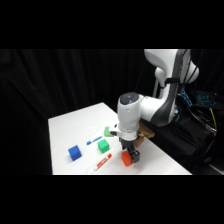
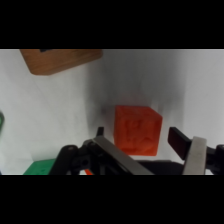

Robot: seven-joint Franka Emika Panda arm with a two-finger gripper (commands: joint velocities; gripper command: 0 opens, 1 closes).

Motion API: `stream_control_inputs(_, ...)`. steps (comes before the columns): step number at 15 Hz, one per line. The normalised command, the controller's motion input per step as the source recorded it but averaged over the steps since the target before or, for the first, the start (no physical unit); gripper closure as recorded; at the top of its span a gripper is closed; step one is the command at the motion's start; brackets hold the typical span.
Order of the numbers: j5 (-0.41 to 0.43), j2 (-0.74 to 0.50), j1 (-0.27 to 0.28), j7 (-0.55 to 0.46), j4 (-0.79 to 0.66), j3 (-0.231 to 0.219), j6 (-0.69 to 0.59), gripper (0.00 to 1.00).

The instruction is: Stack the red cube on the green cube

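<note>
The red cube (image 1: pixel 126 158) rests on the white table (image 1: pixel 75 125) near its front edge, directly under my gripper (image 1: pixel 130 154). In the wrist view the red cube (image 2: pixel 137 129) lies between the two fingers of my gripper (image 2: pixel 138 136). The gripper is open, with a small gap on each side of the cube. The green cube (image 1: pixel 102 145) stands on the table a short way left of the red one. A corner of the green cube (image 2: pixel 42 166) shows at the wrist view's bottom left.
A blue cube (image 1: pixel 74 152) sits further left. A pale green piece (image 1: pixel 108 131) and a blue marker (image 1: pixel 93 140) lie behind the green cube. A red-and-white marker (image 1: pixel 102 161) lies in front of it. A brown block (image 2: pixel 60 60) is beyond the gripper.
</note>
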Motion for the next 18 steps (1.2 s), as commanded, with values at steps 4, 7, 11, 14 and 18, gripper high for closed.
stream_control_inputs(4, -0.023, 0.09, 0.074, 0.06, 0.03, -0.064, 0.17, 0.0)
stream_control_inputs(7, -0.006, 0.09, 0.084, 0.04, 0.05, -0.06, 0.14, 0.0)
stream_control_inputs(11, -0.022, 0.06, 0.112, 0.06, 0.05, -0.084, 0.16, 0.32)
stream_control_inputs(14, -0.045, 0.03, 0.143, 0.08, 0.03, -0.108, 0.18, 0.6)
stream_control_inputs(18, -0.064, -0.04, 0.145, 0.09, -0.01, -0.117, 0.12, 0.73)
